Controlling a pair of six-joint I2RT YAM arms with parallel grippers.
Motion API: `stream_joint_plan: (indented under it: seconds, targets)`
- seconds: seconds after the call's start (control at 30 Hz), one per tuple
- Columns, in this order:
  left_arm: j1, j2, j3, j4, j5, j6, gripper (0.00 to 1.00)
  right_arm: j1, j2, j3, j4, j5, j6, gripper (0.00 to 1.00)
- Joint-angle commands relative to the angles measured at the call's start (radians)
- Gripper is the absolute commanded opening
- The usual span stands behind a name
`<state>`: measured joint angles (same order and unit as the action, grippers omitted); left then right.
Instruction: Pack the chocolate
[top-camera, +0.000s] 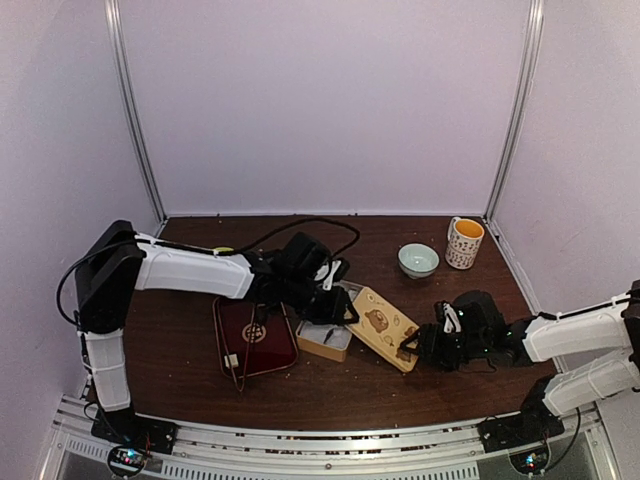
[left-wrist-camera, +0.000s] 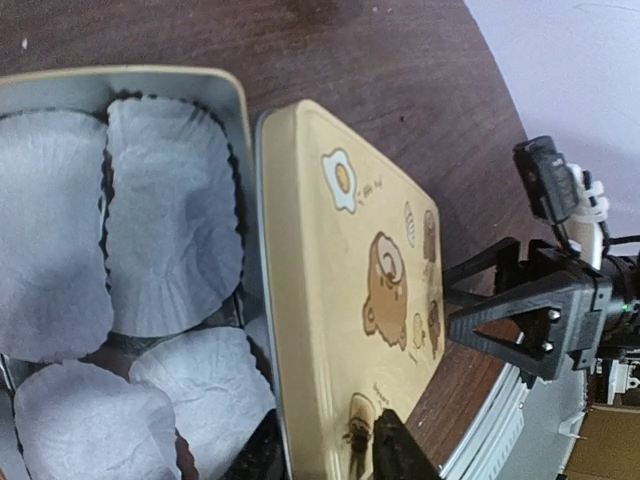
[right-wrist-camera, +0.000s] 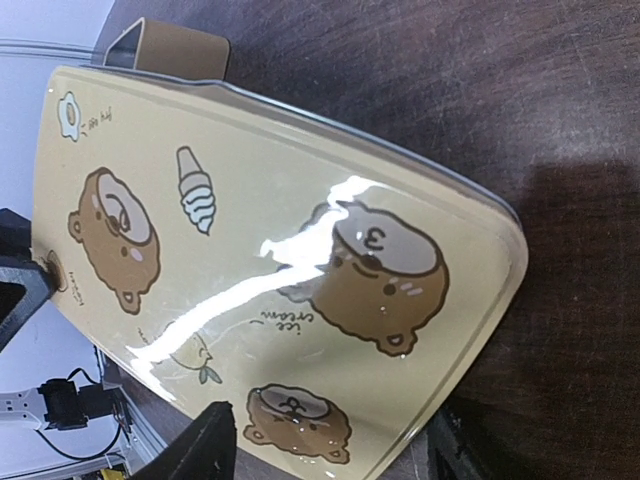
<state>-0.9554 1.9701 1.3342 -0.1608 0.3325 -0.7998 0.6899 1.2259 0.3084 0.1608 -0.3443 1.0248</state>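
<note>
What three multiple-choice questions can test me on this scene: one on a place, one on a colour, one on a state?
1. Where is the mug?
A. in the far right corner
B. on the red tray
C. between the arm bases

2. What colour are the paper cups in the tin?
A. white
B. red
C. green

3. What state is the tin in?
A. shut tight
B. open, its lid off it
C. overturned

Answers:
1 A: in the top view it stands by the back right post.
2 A: the left wrist view shows white pleated cups.
3 B: the cups lie uncovered, with the lid alongside.
</note>
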Motion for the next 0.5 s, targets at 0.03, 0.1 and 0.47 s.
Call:
stream_joint_plan:
  seconds: [0.03,0.1,0.47]
  targets:
    - [0.001,-0.097,0.025,0.052,0.023,0.072,0.21,0.009,-0.035,0.016,-0.035,0.02,-0.011,0.66]
    - [-0.001,-0.109,0.027,0.068,0.052,0.08,0.15,0.008,-0.072,0.023,-0.061,0.034,-0.025,0.67]
    - [-0.048,-0.188,0.061,0.015,-0.002,0.163,0.12,0.007,-0.259,0.127,-0.335,0.135,-0.151,0.77]
